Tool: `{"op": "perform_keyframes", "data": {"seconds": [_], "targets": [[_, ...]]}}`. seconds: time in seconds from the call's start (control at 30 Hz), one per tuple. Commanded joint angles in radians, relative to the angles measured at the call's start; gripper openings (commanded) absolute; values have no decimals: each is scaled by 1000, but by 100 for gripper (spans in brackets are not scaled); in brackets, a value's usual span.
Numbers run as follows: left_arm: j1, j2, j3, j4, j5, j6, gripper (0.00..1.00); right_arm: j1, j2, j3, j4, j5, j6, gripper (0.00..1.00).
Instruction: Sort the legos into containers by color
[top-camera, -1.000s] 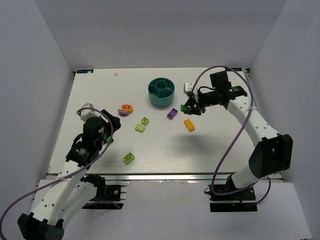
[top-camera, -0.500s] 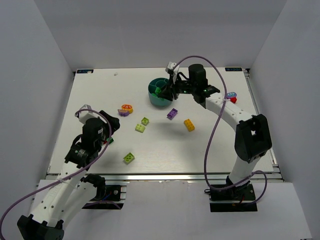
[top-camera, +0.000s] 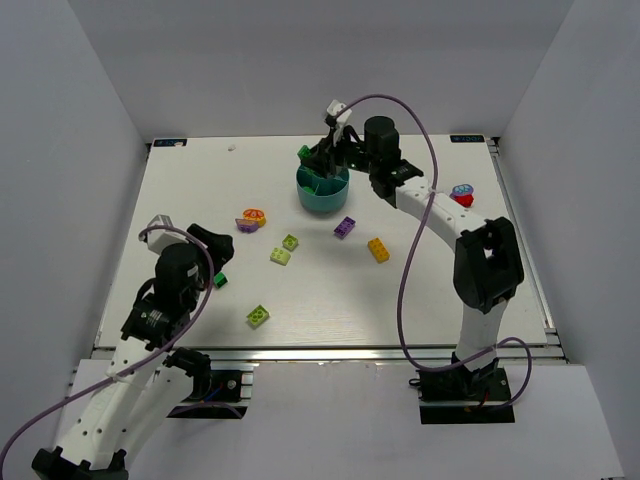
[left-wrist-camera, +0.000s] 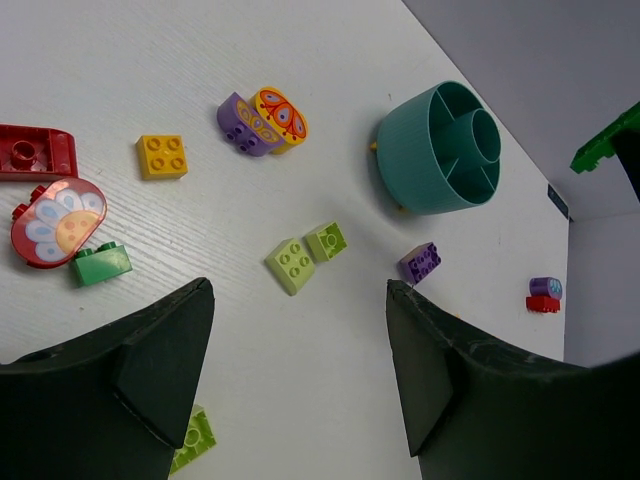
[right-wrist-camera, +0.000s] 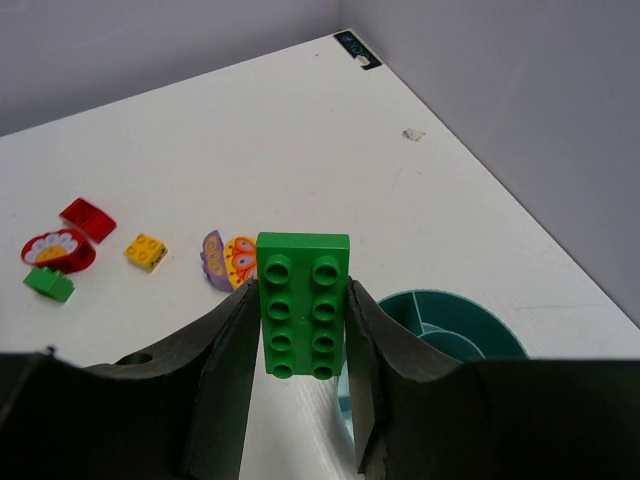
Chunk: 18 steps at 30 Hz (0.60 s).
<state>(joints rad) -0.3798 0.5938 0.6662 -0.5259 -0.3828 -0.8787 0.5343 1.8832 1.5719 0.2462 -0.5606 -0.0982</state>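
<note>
My right gripper (top-camera: 312, 160) is shut on a dark green eight-stud brick (right-wrist-camera: 303, 303) and holds it above the far left rim of the teal divided bowl (top-camera: 323, 195), one of whose compartments (right-wrist-camera: 450, 318) holds a green brick. My left gripper (top-camera: 222, 252) is open and empty above the table (left-wrist-camera: 300, 330). Loose on the table are two lime bricks (top-camera: 284, 249), a third lime brick (top-camera: 258, 315), a purple brick (top-camera: 345, 227), an orange-yellow brick (top-camera: 378, 249) and a small green brick (top-camera: 219, 279).
A purple and orange butterfly pair (top-camera: 250, 218) lies left of the bowl. A yellow brick (left-wrist-camera: 161, 156), a red piece (left-wrist-camera: 30, 150) and a red flower piece (left-wrist-camera: 55, 222) lie near my left arm. A purple-red pair (top-camera: 461, 193) sits at the right.
My right arm swung left from the bowl's right side to above its left rim, carrying the green brick. My left arm drew back slightly to the left.
</note>
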Motion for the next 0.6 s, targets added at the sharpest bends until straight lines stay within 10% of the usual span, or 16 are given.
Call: {"op": "perform_keyframes", "data": {"seconds": [0.0,0.27,0.57], "targets": [[1,-17,-2,-20,-19,-14,79,21,30,69,76,114,41,0],[2,-25,-30,-17,-18,-23,79,32,134,161,96,211,23,0],[1,0,-27,-17,-22,-25,80,26,201,158,36,-228,-291,0]]}}
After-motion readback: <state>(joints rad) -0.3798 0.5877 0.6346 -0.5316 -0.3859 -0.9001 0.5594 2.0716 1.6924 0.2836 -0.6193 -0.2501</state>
